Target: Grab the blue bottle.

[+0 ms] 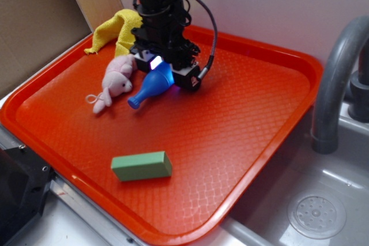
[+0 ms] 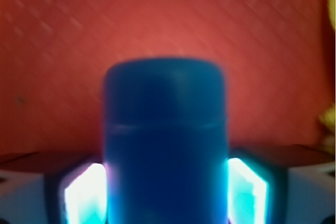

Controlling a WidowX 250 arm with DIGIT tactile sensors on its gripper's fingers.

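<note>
We see a bright blue bottle (image 1: 154, 84) in our black claw (image 1: 163, 67), whose pads (image 2: 84, 195) glow white and cyan. Beside the claw lie a pale pink plush (image 1: 115, 82) and a yellow cloth (image 1: 118, 30). Nearer the camera, a matte green block (image 1: 142, 166) rests on the orange-red tray (image 1: 242, 119) with its diamond texture.

Counted on one red tray (image 1: 271, 102): one blue bottle (image 1: 154, 84), one pink plush (image 1: 117, 79), one green block (image 1: 142, 166), one yellow cloth (image 1: 118, 30).
</note>
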